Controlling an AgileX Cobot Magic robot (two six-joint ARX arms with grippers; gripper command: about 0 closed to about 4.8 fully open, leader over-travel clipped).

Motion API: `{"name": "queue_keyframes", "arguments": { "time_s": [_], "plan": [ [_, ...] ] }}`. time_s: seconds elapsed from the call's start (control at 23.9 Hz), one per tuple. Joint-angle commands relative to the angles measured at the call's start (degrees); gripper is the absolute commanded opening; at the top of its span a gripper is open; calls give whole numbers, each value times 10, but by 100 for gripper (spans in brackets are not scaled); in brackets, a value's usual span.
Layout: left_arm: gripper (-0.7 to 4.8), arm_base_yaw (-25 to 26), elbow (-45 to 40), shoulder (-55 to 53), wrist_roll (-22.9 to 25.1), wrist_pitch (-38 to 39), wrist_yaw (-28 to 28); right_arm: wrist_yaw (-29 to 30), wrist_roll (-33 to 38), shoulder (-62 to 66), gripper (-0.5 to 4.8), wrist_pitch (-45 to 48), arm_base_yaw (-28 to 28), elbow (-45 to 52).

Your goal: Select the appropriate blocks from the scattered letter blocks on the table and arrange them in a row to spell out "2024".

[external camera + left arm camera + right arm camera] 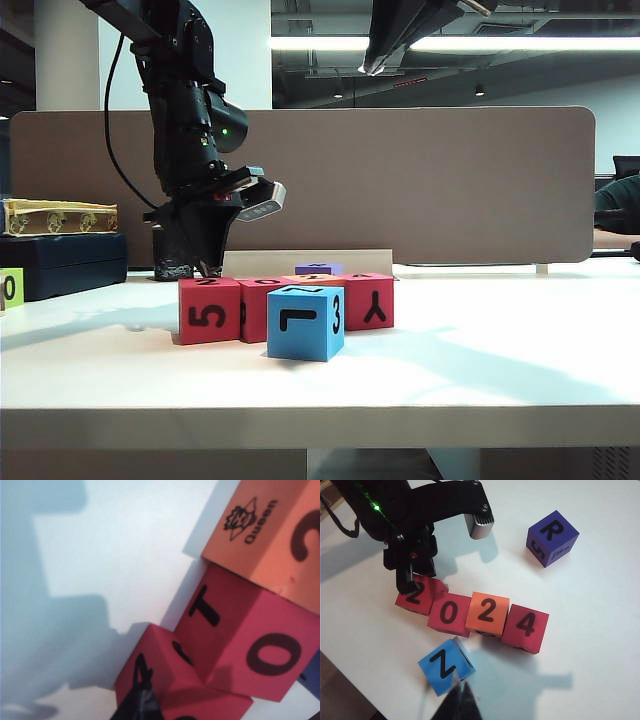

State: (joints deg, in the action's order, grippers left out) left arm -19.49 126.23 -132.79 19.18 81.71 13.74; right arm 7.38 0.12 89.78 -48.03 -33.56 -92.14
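Observation:
Four blocks stand in a row on the table (pixel 600 630), their tops reading 2024: a red 2 (pixel 417 599), a red 0 (pixel 449 614), an orange 2 (pixel 487 611) and a red 4 (pixel 526 626). From the front the row shows a red 5 (pixel 210 310) and a red Y (pixel 368 300). My left gripper (pixel 408 584) (pixel 205 266) is shut, its tips (pixel 142 700) at the outer top edge of the red 2 block (pixel 165 680), holding nothing. My right gripper (pixel 461 700) is shut and empty, high above the table (pixel 370 68), over the blue block.
A blue block (pixel 445 665) (pixel 305 322) marked Z, L and 3 sits just in front of the row. A purple R block (pixel 552 537) lies behind it. A yellow-green 0 block (pixel 10 288) and dark boxes (pixel 65 260) are at the far left. A brown divider (pixel 450 180) backs the table.

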Motion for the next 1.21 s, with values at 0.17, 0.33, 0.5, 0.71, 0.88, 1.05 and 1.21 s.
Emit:
{"name": "queue_keyframes", "arguments": {
  "time_s": [0.17, 0.33, 0.5, 0.71, 0.88, 1.05, 1.21],
  "plan": [
    [-6, 0, 0, 2, -3, 5, -25, 2, -2, -3, -3, 3, -1, -3],
    [-6, 0, -24, 2, -3, 5, -25, 2, -2, -3, -3, 3, -1, -3],
    [-6, 0, -50, 2, -3, 5, -23, 2, -2, -3, -3, 3, -1, -3],
    [-6, -1, -55, 3, -3, -7, -24, 2, -2, -3, -3, 3, -1, -3],
    [-6, -1, -55, 2, -3, -11, -19, 2, -2, -3, -3, 3, -1, -3],
    [-6, -1, -54, 3, -14, -31, -52, 2, -2, -3, -3, 3, -1, -3],
    [-6, 0, -13, 4, -56, -34, -147, 0, -4, -1, -3, 17, 5, -2]
  ]
}}
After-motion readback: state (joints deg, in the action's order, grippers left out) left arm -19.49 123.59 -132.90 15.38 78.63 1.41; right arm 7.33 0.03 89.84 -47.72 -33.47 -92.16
